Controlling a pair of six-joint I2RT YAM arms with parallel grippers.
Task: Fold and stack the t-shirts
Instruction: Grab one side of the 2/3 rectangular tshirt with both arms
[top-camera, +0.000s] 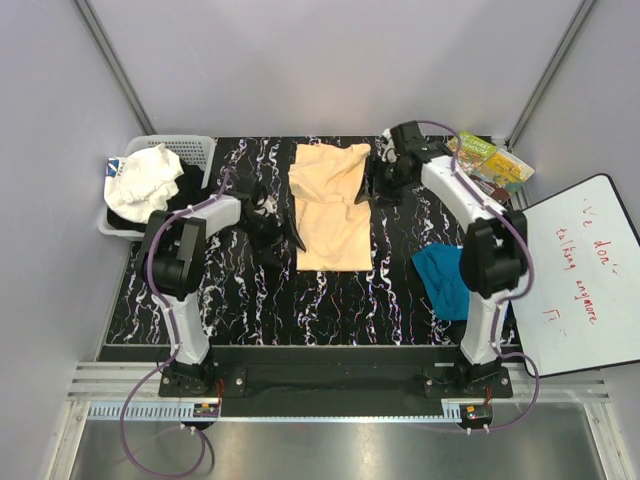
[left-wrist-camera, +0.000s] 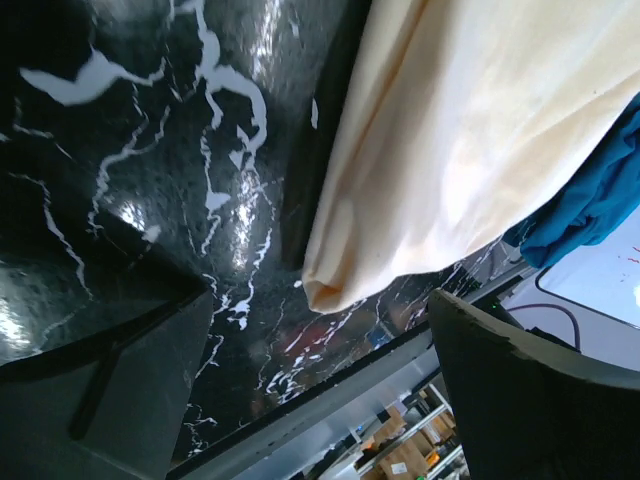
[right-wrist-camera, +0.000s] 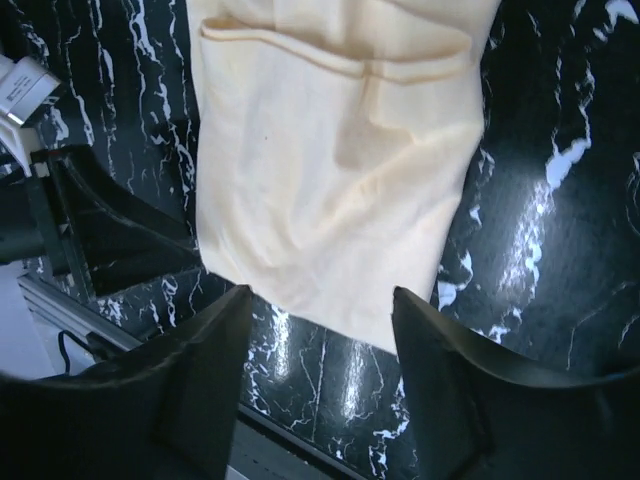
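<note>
The peach-yellow t-shirt (top-camera: 330, 210) is laid in the middle of the black marbled counter (top-camera: 250, 300). It is partly folded into a long shape, and its far end is rumpled. The teal-blue t-shirt (top-camera: 443, 280) is bunched up on the right side of the counter, close to the right arm and well apart from the peach one.

The left arm is bent at the elbow and stretched sideways toward the middle. The left pincer (top-camera: 280, 230) is held just beside the left edge of the peach shirt. In the left wrist view its fingers (left-wrist-camera: 110, 380) are seen spread wide, with a corner of the shirt between them and nothing pinched.

The right arm is reached far out over the counter. The right pincer (top-camera: 372, 185) is held by the shirt's right edge, about midway along it. Its fingers (right-wrist-camera: 450, 390) are spread wide too, and nothing is gripped.

A white basket (top-camera: 195, 148) with white cloth (top-camera: 145, 182) in it is set at the far left corner. A whiteboard (top-camera: 590, 270) is seen at the right.
</note>
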